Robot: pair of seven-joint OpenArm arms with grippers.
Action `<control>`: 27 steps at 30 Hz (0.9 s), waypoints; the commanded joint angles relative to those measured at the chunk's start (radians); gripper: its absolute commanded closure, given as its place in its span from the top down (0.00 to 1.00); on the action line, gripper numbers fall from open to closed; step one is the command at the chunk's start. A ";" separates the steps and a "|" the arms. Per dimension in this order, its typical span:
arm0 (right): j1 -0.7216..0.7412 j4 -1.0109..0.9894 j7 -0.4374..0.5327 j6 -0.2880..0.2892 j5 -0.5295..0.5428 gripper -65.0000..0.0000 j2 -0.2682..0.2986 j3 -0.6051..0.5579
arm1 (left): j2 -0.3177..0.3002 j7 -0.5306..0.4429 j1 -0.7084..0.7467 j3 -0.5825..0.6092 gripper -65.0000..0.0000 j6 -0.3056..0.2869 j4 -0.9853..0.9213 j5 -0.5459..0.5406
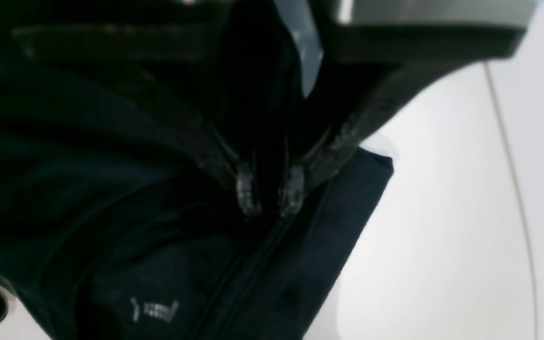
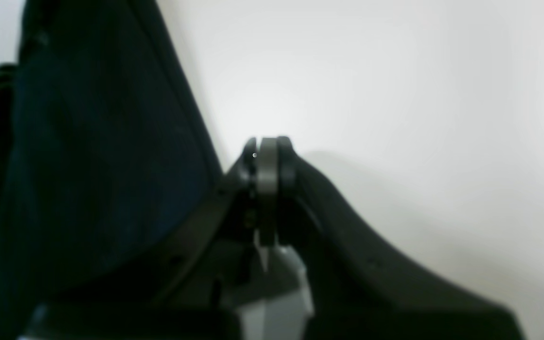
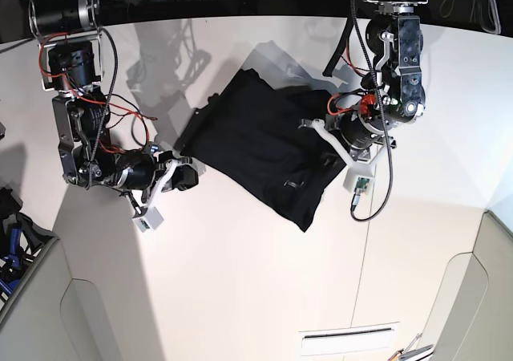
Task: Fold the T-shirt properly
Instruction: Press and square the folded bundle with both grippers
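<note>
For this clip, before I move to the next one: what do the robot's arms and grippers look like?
Both arms are black jointed blocks with white brackets and exposed red, orange and black cables. The left gripper has dark tapering fingers with clear ridged tips. The right gripper has black curved fingers with a grey strip between them. Each wrist carries a small white camera mount; the left one shows a green board.

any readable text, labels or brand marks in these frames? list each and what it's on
Nothing can be read.
White print on the T-shirt, by the neck seam, in the left wrist view: a mark plus short lines, too blurred to read.
Same print in the base view: a tiny pale fleck only.
Right wrist view: no text at all.
</note>
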 commanded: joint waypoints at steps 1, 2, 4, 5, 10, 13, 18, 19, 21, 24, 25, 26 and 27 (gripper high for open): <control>0.024 0.016 0.017 0.008 0.032 0.00 0.005 0.020 | -0.002 -0.013 -0.014 0.000 0.13 -0.013 0.041 -0.029; 0.019 0.016 0.017 0.008 0.033 0.00 0.005 0.028 | -0.002 -0.010 -0.011 0.000 0.13 -0.018 0.064 -0.039; 0.012 0.016 0.017 0.008 0.032 0.00 0.006 0.037 | -0.002 -0.010 0.008 0.000 0.13 -0.018 0.114 -0.044; 0.011 0.016 0.016 0.009 0.032 0.00 0.006 0.039 | -0.002 -0.010 0.021 0.000 0.13 -0.018 0.139 -0.043; 0.010 0.016 0.039 0.011 0.032 0.00 0.003 0.040 | -0.001 -0.008 0.092 0.000 0.13 -0.018 0.226 -0.041; 0.013 0.016 0.078 0.011 0.032 0.00 0.000 0.039 | -0.002 0.003 0.131 -0.001 0.13 -0.018 0.278 -0.029; 0.020 0.016 0.077 0.019 0.002 0.00 -0.040 0.039 | -0.001 0.006 0.223 -0.001 0.13 -0.018 0.309 0.003; 0.018 0.016 0.076 0.019 -0.011 0.00 -0.053 0.039 | -0.001 0.005 0.242 -0.001 0.13 -0.018 0.309 -0.002; 0.017 0.016 0.076 0.019 -0.026 0.00 -0.079 0.039 | -0.001 0.005 0.270 -0.001 0.13 -0.018 0.308 -0.001; 0.018 0.016 0.077 0.019 -0.040 0.00 -0.116 0.039 | -0.001 -0.003 0.271 -0.001 0.13 -0.018 0.301 0.000; 0.017 0.016 0.077 0.019 -0.042 0.00 -0.128 0.039 | -0.001 -0.012 0.270 -0.001 0.13 -0.018 0.296 0.000; 0.016 0.016 0.076 0.019 -0.048 0.00 -0.136 0.037 | -0.001 -0.026 0.269 -0.001 0.13 -0.018 0.286 -0.001; 0.014 0.016 0.076 0.019 -0.061 0.00 -0.144 0.035 | -0.001 -0.039 0.267 -0.001 0.13 -0.016 0.273 -0.001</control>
